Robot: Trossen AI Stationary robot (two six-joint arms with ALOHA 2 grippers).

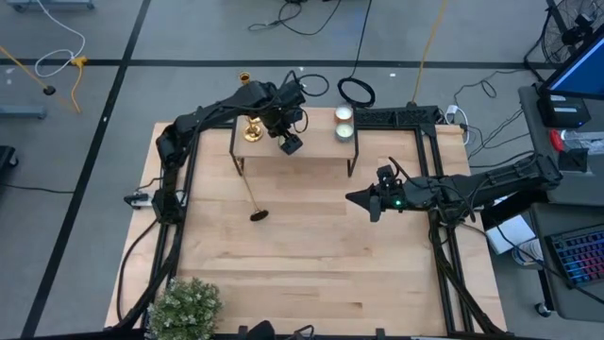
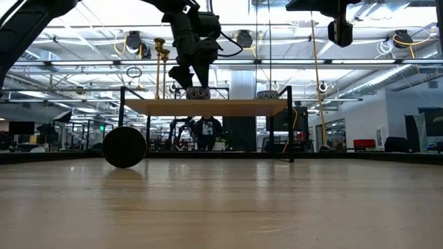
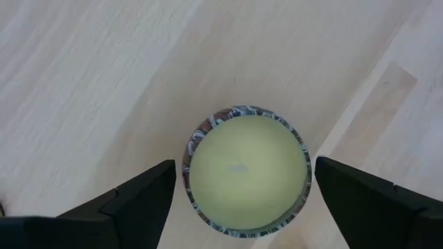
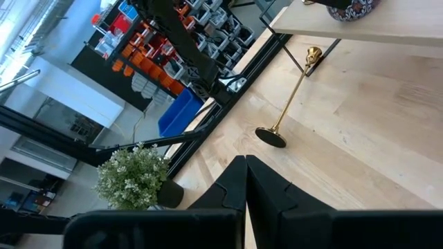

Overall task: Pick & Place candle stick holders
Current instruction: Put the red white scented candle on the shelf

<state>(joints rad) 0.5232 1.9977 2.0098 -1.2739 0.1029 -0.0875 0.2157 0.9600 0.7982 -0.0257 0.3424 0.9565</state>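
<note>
Left tool (image 3: 239,200) open astride candle (image 3: 246,169); candlestick (image 1: 251,129) beside.

Shiny gold candlestick (image 4: 289,101) lying on pale blond wood table (image 1: 311,255). Pale yellow-green candle (image 3: 246,169) in a patterned dark-and-white rim. Black claw fingers (image 3: 138,197). Green leafy plant (image 1: 184,304) with whitish flecks.

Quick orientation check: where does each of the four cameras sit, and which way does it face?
High view: overhead, looking down; both arms, raised wooden shelf.
Low view: tabletop level, facing the shelf; arms descend.
Left wrist: above the round pale-green candle, open left gripper straddling it.
Right wrist: shut right gripper facing the fallen gold metal candlestick.
Shared: candlestick, high and right wrist.
</note>
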